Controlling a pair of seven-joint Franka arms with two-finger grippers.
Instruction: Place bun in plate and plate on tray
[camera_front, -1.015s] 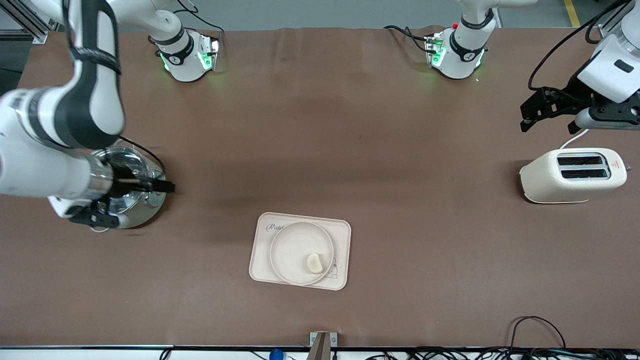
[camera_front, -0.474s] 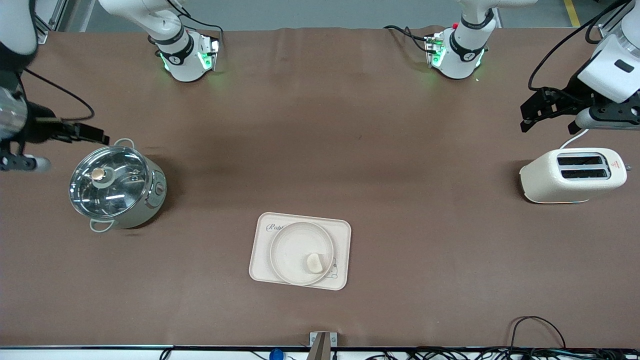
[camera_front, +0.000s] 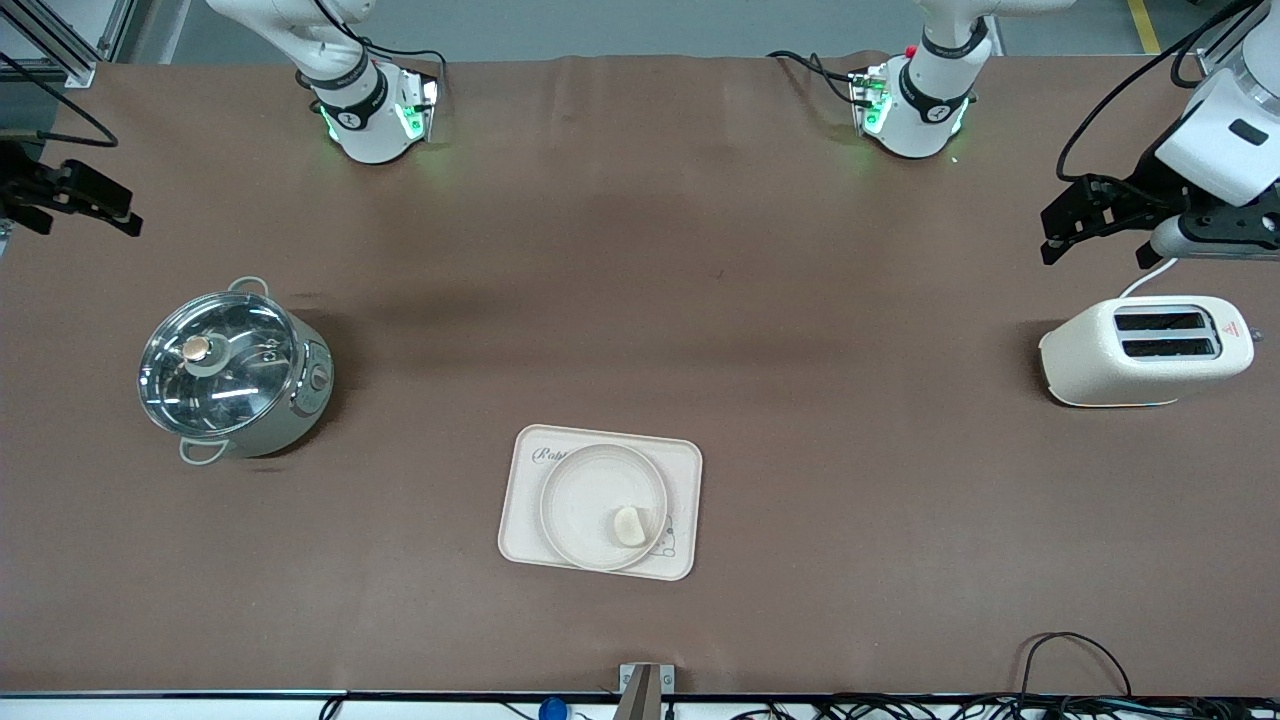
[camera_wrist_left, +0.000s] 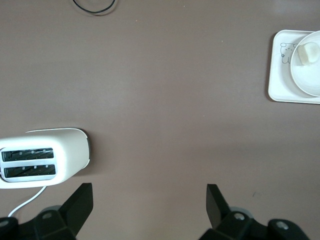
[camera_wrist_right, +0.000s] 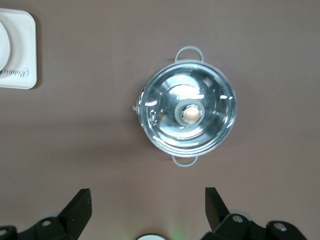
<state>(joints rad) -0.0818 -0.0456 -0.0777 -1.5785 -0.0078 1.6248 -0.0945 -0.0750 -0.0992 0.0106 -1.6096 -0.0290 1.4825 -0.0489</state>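
Note:
The small pale bun (camera_front: 629, 526) lies in the round cream plate (camera_front: 580, 500). The plate sits on the cream rectangular tray (camera_front: 520, 520) with "Rabbit" lettering, near the front camera at mid-table. The tray (camera_wrist_left: 278, 75), plate (camera_wrist_left: 310, 80) and bun (camera_wrist_left: 309, 52) also show in the left wrist view. A corner of the tray (camera_wrist_right: 22, 50) shows in the right wrist view. My left gripper (camera_front: 1095, 225) is open and empty, up over the table beside the toaster. My right gripper (camera_front: 75, 200) is open and empty, up at the right arm's end of the table.
A cream toaster (camera_front: 1145, 350) stands at the left arm's end, also in the left wrist view (camera_wrist_left: 42, 157). A steel pot with a glass lid (camera_front: 232, 372) stands at the right arm's end, also in the right wrist view (camera_wrist_right: 189, 114). Cables (camera_front: 1070, 660) lie at the front edge.
My right arm has lifted off from over the pot and swung away toward the right arm's end of the table, uncovering the pot. The left arm, tray, plate and bun have not moved.

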